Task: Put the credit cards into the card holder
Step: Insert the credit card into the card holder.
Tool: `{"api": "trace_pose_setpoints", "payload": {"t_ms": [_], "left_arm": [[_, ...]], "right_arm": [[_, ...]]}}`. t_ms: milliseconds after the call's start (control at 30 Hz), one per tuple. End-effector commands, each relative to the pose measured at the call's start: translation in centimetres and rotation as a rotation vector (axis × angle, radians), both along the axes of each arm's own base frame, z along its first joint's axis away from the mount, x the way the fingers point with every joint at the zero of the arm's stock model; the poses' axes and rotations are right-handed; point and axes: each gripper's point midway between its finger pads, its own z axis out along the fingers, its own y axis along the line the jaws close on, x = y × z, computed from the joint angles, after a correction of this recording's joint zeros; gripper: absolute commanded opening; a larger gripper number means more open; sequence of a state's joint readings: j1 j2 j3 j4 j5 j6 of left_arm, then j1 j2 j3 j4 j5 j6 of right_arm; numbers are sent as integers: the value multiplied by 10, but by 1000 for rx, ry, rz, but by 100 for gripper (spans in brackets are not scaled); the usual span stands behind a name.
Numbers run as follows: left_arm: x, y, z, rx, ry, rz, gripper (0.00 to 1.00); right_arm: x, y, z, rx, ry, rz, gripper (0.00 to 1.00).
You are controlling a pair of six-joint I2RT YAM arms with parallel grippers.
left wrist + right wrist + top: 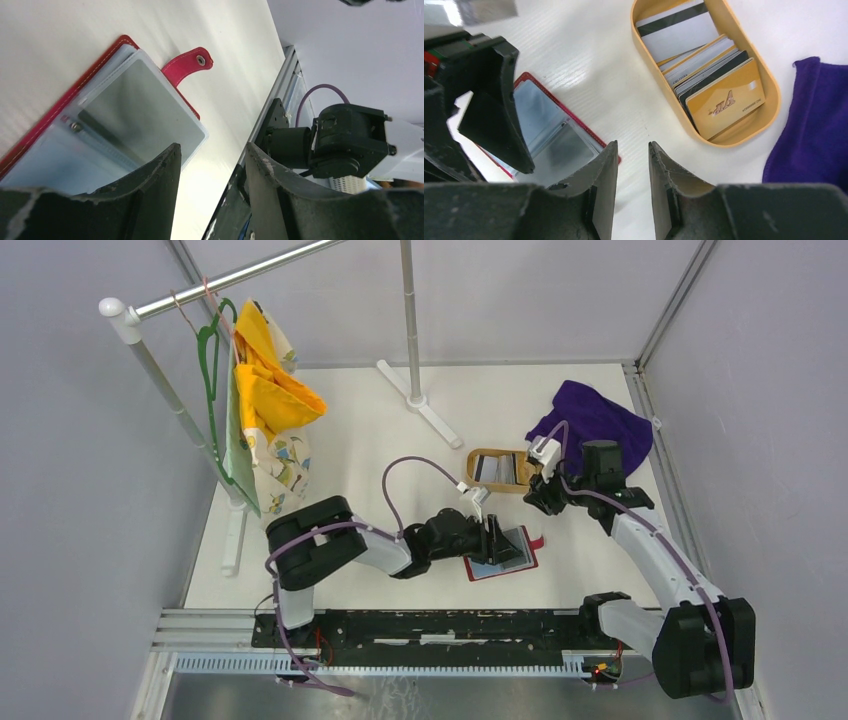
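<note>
The red card holder (508,566) lies open on the table, snap tab (192,60) out to the side. A grey card (140,107) shows inside its clear top pocket. My left gripper (212,147) hangs just above the holder's edge, open, with nothing between its fingers. Several credit cards (704,55) stand stacked in the tan oval tray (770,87): white with a black stripe, black and gold. My right gripper (633,145) hovers over bare table between holder (554,135) and tray, open and holding nothing. The left arm's finger (494,110) covers part of the holder.
A purple cloth (595,420) lies just beyond the tray (470,468) at the back right. A garment rail with a yellow garment (265,390) and green hangers stands at the left. A white stand's foot (430,410) sits at the back centre.
</note>
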State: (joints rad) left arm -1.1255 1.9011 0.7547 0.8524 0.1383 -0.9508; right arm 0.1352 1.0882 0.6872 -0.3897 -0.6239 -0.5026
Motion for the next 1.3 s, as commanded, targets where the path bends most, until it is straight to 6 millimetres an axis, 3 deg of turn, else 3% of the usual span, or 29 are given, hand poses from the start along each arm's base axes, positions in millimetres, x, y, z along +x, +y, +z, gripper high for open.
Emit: {"api": "trace_pose_setpoints", "payload": {"t_ms": [0,133,233,300,400,533,700,833,967,1067,1167,1233,1267], "left_arm": [[8,17,46,-44,-188,37,57],[11,45,70,-37,-302,97,56],[15,67,80,3,-380,150,55],[17,83,82,33,-413,186,55],[20,101,83,59,-435,235,55],[21,115,76,84,-430,270,46],[18,113,65,96,-405,248,38],[14,109,61,88,-396,227,37],[14,109,59,83,-392,223,37],[13,110,62,77,-399,226,37],[14,116,70,70,-414,240,37],[14,120,76,65,-427,251,37],[15,123,79,64,-431,260,37]], "right_arm": [[0,8,18,67,-71,46,35],[-24,29,21,151,-68,227,39],[-57,42,8,194,-41,427,40],[-64,42,-5,134,-57,496,39],[-59,34,-30,-23,-78,499,37],[-53,25,-58,-184,-70,471,32],[-46,6,-90,-339,72,393,27],[-48,5,-94,-357,143,400,24],[-46,16,-76,-298,97,422,25],[-38,25,-47,-245,-3,425,27],[-11,23,-4,-239,-187,325,31],[14,16,35,-240,-355,194,48],[25,10,57,-236,-440,121,69]]}}
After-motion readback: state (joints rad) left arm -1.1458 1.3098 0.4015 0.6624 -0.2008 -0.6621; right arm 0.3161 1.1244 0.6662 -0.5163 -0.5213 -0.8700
